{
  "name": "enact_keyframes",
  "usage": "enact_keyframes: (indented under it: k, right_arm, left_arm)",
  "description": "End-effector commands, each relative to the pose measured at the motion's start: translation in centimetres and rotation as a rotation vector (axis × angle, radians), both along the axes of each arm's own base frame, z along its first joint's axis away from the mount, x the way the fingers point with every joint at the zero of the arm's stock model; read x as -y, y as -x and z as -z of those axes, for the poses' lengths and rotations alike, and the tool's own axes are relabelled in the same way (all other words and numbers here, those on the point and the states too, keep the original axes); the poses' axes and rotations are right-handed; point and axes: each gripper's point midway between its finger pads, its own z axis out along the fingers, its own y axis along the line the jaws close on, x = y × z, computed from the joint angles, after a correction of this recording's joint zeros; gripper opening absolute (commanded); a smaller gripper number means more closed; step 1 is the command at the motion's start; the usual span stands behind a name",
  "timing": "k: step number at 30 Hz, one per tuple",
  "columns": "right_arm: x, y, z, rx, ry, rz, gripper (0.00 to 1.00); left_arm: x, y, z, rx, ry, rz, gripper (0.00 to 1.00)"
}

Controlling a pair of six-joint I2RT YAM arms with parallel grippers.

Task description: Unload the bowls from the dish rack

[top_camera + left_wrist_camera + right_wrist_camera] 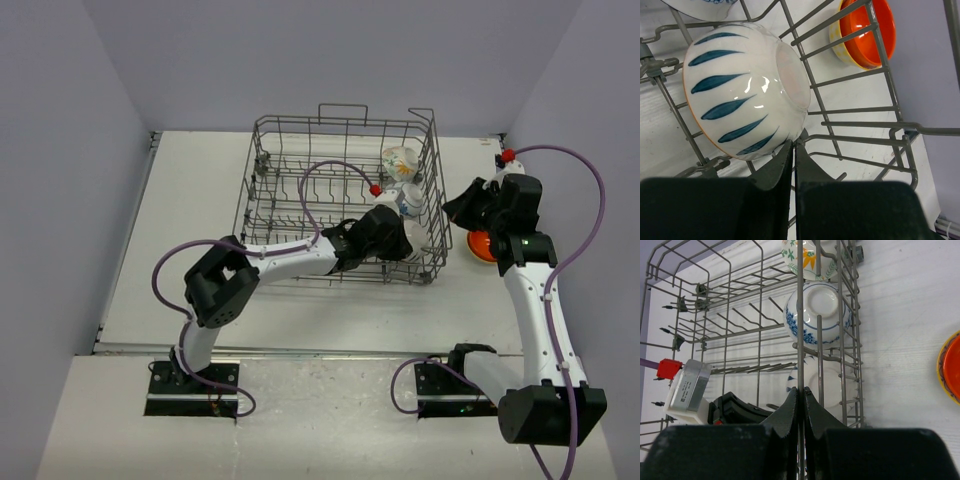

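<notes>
Left gripper (794, 150): clenched, tips against the lower side of the striped bowl (740, 90), which lies on edge in the rack (290, 190). I cannot tell whether anything is pinched. Right gripper (801, 400): clenched, in line with a wire on the rack's right side.

I note the blue bowl (815, 315) and floral bowl (807, 257) at the rack's right end. The orange bowl (482, 245) stands outside, on the white table (180, 250). Lavender walls (300, 60) enclose three sides.

The overhead view hides the striped bowl under the left arm; the left wrist view shows it.
</notes>
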Motion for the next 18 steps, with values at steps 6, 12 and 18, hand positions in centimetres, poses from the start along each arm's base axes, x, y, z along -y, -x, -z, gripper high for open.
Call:
enact_keyframes:
  k: [6, 12, 18]
  right_arm:
    - [-0.8, 1.2, 2.5, -0.085, -0.002, -0.04, 0.0]
    - [-0.8, 1.1, 3.0, -0.094, -0.002, -0.042, 0.0]
    - [-0.8, 0.9, 3.0, -0.094, -0.001, -0.041, 0.0]
  left_arm:
    - [-0.1, -1.5, 0.3, 0.003, -0.036, -0.041, 0.04]
    - [-0.5, -2.4, -0.4, 0.035, -0.037, -0.055, 0.06]
    - [-1.7, -2.3, -3.4, 0.087, -0.013, -0.074, 0.3]
